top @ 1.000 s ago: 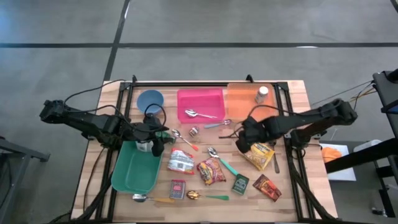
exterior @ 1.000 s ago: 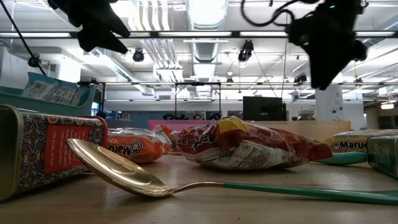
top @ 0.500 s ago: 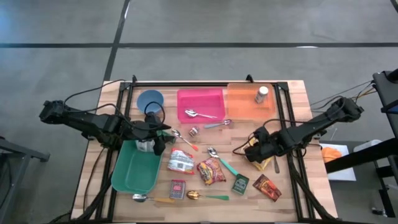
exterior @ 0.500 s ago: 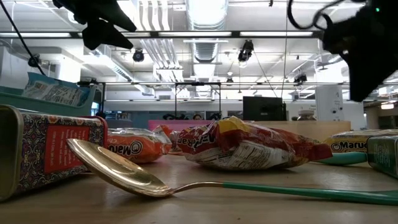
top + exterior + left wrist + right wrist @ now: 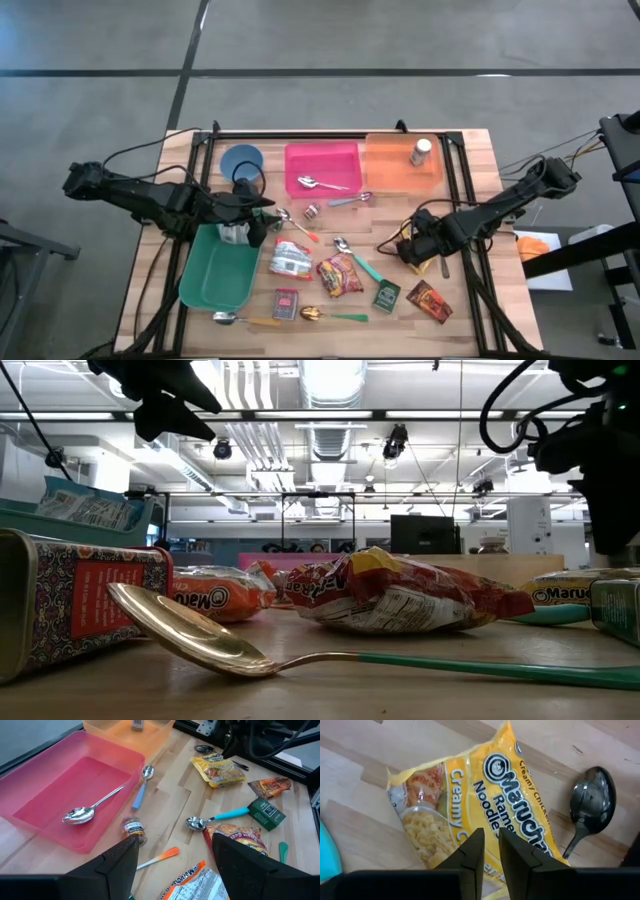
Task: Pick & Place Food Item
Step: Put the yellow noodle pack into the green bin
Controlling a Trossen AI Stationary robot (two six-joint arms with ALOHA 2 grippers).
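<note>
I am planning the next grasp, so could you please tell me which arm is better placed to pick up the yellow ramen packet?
The right. Its gripper hangs directly over the ramen packet, pointing down, fingers nearly shut. The left gripper waits over the green tray, across the table.

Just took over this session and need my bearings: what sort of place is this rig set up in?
Most likely a robotics lab or open workshop hall, not a kitchen. The low view shows long ceiling light strips and a monitor behind; the high view shows a framed wooden table on bare concrete floor, laid with ramen packets and spoons as props.
</note>
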